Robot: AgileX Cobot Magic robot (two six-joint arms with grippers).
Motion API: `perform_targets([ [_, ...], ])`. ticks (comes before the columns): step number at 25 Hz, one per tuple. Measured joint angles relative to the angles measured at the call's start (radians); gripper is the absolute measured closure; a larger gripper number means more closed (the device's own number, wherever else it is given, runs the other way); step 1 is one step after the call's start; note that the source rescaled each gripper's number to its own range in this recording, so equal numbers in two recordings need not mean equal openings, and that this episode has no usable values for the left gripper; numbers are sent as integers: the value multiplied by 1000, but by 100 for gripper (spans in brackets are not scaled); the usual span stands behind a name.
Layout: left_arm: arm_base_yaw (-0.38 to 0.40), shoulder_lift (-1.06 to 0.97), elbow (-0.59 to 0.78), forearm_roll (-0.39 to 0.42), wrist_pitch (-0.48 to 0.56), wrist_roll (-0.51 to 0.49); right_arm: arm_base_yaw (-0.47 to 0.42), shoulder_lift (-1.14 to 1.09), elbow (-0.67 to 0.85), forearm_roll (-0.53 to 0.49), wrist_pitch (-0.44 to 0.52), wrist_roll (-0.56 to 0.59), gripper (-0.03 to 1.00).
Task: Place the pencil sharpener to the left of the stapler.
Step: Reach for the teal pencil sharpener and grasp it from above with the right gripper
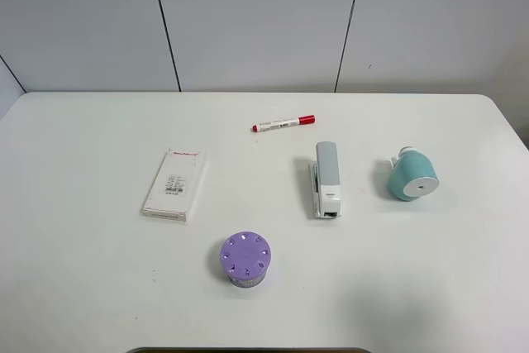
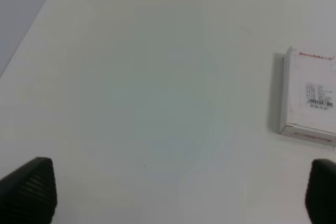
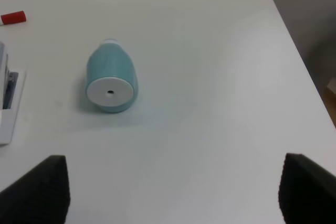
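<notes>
Pencil sharpener lies on its side on the white table, right of the stapler and apart from it. Your right gripper hangs before it, fingers wide apart, holding nothing. Your left gripper is equally spread, near a white box.

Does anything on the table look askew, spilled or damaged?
Only the sharpener: it seems to lie on its side, right of the stapler, white face sideways. Nothing looks spilled or broken.
</notes>
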Motion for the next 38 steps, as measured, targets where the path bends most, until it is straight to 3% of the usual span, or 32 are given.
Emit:
perform_targets([
  [10,0,0,0,0,0,0,0,431,-236,-1,14,48,35],
  [24,0,0,0,0,0,0,0,1274,-750,28,134,44,35],
  [31,0,0,0,0,0,0,0,1543,-858,63,141,17,35],
  [33,0,0,0,0,0,0,0,1595,-859,74,142,6,26],
  [35,0,0,0,0,0,0,0,1652,-859,88,143,-9,8],
  [38,0,0,0,0,0,0,0,1729,-859,95,143,-19,0],
])
